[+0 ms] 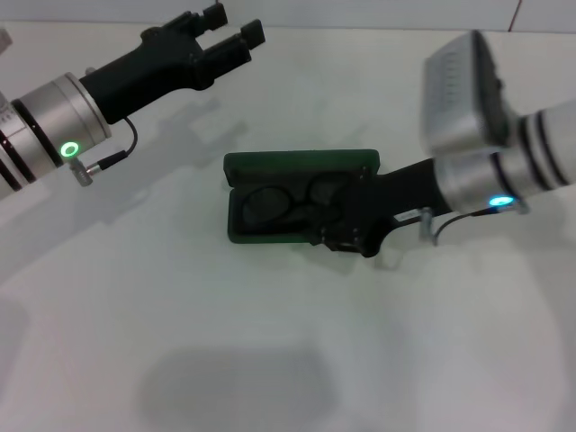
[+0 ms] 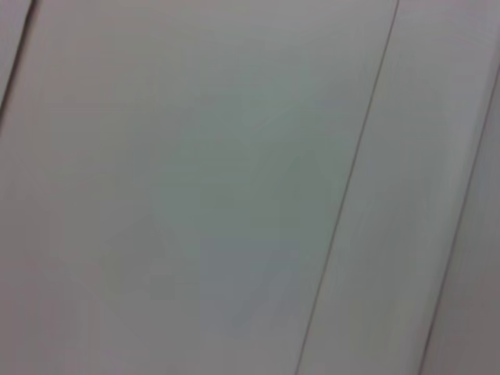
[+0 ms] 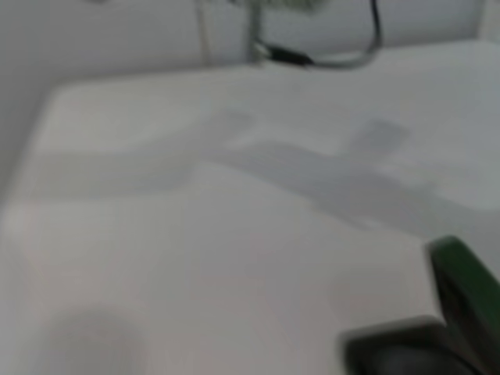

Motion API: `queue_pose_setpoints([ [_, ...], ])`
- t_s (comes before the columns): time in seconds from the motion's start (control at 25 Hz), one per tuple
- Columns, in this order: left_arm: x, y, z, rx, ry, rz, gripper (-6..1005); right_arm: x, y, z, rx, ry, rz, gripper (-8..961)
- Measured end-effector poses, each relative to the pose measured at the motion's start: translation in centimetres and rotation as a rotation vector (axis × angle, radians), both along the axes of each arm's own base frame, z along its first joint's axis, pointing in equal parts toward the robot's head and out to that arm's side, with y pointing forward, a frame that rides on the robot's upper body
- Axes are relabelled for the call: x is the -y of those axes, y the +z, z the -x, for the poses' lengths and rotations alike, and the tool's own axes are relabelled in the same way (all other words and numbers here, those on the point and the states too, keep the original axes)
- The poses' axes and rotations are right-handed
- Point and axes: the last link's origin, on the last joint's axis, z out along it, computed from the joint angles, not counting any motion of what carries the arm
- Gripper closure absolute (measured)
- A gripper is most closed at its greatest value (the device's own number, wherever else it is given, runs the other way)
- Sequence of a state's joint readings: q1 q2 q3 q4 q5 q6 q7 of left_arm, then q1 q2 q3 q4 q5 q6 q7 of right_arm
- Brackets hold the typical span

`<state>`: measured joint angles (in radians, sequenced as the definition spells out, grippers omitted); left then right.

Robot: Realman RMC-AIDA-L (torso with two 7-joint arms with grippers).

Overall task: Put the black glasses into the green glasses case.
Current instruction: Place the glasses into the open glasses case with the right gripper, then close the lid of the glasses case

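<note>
The green glasses case (image 1: pixel 297 165) lies open in the middle of the white table, its lid tipped back on the far side. The black glasses (image 1: pixel 267 205) lie inside it, two oval lenses showing against the dark lining. My right gripper (image 1: pixel 349 227) is at the case's right end, low over the tray and covering the right part of the glasses. A corner of the case (image 3: pixel 462 275) shows in the right wrist view. My left gripper (image 1: pixel 236 27) is open and empty, held up at the far left, well away from the case.
The white table (image 1: pixel 180 342) runs all around the case. A soft shadow lies on it near the front. The left wrist view shows only pale panelled surface (image 2: pixel 234 195). The left arm's cable (image 3: pixel 328 56) shows far off in the right wrist view.
</note>
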<state>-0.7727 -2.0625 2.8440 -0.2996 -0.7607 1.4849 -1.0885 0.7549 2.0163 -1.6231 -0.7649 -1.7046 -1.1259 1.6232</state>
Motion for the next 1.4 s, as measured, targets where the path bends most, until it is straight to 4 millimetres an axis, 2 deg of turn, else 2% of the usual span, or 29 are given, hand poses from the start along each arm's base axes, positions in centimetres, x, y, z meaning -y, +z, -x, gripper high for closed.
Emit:
queue_pose_setpoints([
  [0.04, -0.1, 0.0, 0.0, -0.003, 0.0, 0.011, 210, 0.3, 0.9, 0.0, -0.033, 0.0, 0.013, 666],
  [0.12, -0.2, 0.1, -0.2, -0.008, -0.001, 0.035, 210, 0.5, 3.9, -0.5, -0.134, -0.019, -0.012, 664],
  [0.16, -0.4, 0.1, -0.4, -0.011, -0.001, 0.051, 210, 0.2, 6.4, -1.5, -0.206, -0.055, -0.085, 663],
  [0.24, -1.2, 0.1, -0.9, -0.032, 0.0, 0.087, 209, -0.1, 8.8, -3.0, -0.279, -0.109, -0.189, 661],
  [0.32, -2.3, -0.4, -1.8, -0.074, 0.019, 0.145, 209, -0.6, 11.5, -5.6, -0.378, -0.187, -0.378, 659],
  [0.4, -3.4, -1.3, -2.9, -0.133, 0.037, 0.21, 208, -1.1, 12.9, -7.4, -0.455, -0.243, -0.525, 657],
  [0.6, -3.9, -4.3, -4.7, -0.316, 0.059, 0.388, 207, -1.4, 13.3, -9.9, -0.529, -0.326, -0.649, 652],
  [0.8, -4.0, -5.5, -3.8, -0.412, 0.139, 0.43, 206, -0.8, 13.3, -11.7, -0.519, -0.369, -0.673, 647],
  [0.96, -3.9, -5.7, -3.2, -0.431, 0.184, 0.443, 205, -0.7, 13.1, -12.1, -0.509, -0.38, -0.676, 643],
  [1.4, -3.6, -6.3, -3.2, -0.453, 0.184, 0.463, 202, -0.9, 12.8, -12.0, -0.493, -0.376, -0.674, 632],
])
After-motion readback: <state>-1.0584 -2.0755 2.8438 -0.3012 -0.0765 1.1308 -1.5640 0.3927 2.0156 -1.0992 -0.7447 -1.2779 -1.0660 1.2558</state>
